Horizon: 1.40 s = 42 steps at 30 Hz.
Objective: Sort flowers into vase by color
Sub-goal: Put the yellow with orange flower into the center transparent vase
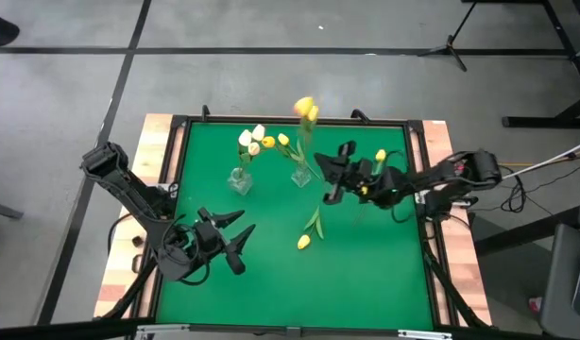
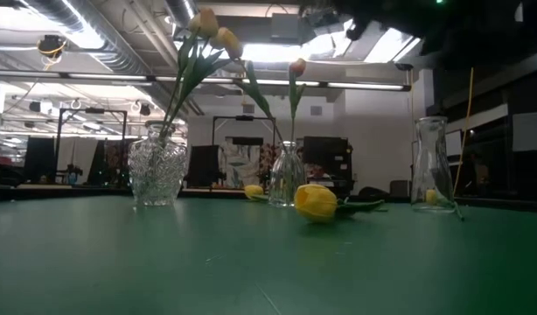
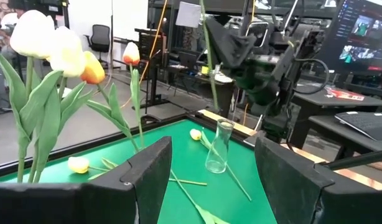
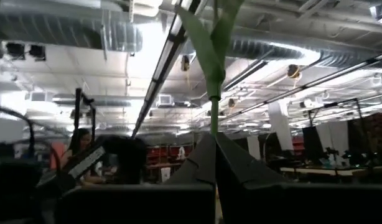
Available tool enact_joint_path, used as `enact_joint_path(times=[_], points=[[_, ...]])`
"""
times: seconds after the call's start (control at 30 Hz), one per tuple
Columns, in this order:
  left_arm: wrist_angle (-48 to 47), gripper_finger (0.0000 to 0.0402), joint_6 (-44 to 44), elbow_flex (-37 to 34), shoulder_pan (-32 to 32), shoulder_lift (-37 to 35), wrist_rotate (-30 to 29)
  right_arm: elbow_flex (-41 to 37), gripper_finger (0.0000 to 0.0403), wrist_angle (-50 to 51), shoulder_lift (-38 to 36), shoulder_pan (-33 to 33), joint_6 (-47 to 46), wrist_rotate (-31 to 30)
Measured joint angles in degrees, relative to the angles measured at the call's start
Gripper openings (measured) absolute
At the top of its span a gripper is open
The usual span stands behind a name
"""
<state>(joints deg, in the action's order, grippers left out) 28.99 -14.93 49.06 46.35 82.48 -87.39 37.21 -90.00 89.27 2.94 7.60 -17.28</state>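
My right gripper [image 1: 330,175] is up over the table's right half, shut on a tulip's green stem [image 4: 214,118]; that flower's head shows in the high view. Below the gripper stands an empty clear vase [image 3: 219,146], also seen in the low view [image 2: 430,166]. Two more vases stand farther left, one holding white tulips [image 1: 250,142] and one holding yellow tulips [image 1: 305,109]. One yellow tulip [image 1: 303,242] lies on the green mat. My left gripper [image 1: 224,241] hangs level and open at the near left, with nothing between its fingers [image 3: 153,174]. My right gripper pinches a tulip's thin green stem [image 4: 214,121] between its two shut fingers. The fingers come from the table's right, slanting upward, and lie across the stem. The stem [image 3: 209,68] stands nearly upright, lifted clear, its lower end close to the empty vase's mouth [image 3: 224,122]. Whether it is inside, I cannot tell.
Another yellow tulip [image 3: 195,134] lies on the mat beyond the empty vase, partly under the right arm. The mat [image 1: 366,274] is framed by a black rim and wooden edges [image 1: 129,255]. The near middle and near right of the mat are bare.
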Motion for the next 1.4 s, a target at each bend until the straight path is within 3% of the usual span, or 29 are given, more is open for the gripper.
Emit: enact_joint_path(times=[0.23,0.43,0.53,0.77,1.07,1.17,1.3,1.4], points=[[0.42,0.0227,-0.39,0.00,-2.38,0.00,4.08,2.95,0.0000,0.07,4.16,3.68,-4.27,4.88],[3.07,0.0227,0.29,0.00,-11.42,-0.04,24.77,2.97,0.0000,-0.09,3.80,10.51,-2.98,4.25],[3.10,0.0227,-2.23,0.00,-16.12,-0.04,30.53,2.97,0.0000,0.04,3.81,12.91,-1.36,3.96],[2.68,0.0227,-13.94,0.00,-20.95,-0.05,29.94,2.97,0.0000,-0.01,3.80,15.35,0.17,2.29],[1.04,0.0227,-22.64,0.00,-21.53,-0.13,31.30,2.83,0.0000,0.16,3.81,15.43,0.39,-0.10],[6.77,0.0227,-20.18,0.00,-22.97,-0.13,41.10,2.80,0.0000,0.26,3.81,15.43,0.32,-0.10],[12.94,0.0227,-10.52,0.00,-25.93,-0.16,64.61,2.80,0.0000,0.20,3.81,15.43,-0.08,-0.08],[15.60,0.0227,-2.73,0.00,-26.81,-0.21,67.73,2.81,0.0000,0.04,3.81,15.43,-0.89,-0.08]])
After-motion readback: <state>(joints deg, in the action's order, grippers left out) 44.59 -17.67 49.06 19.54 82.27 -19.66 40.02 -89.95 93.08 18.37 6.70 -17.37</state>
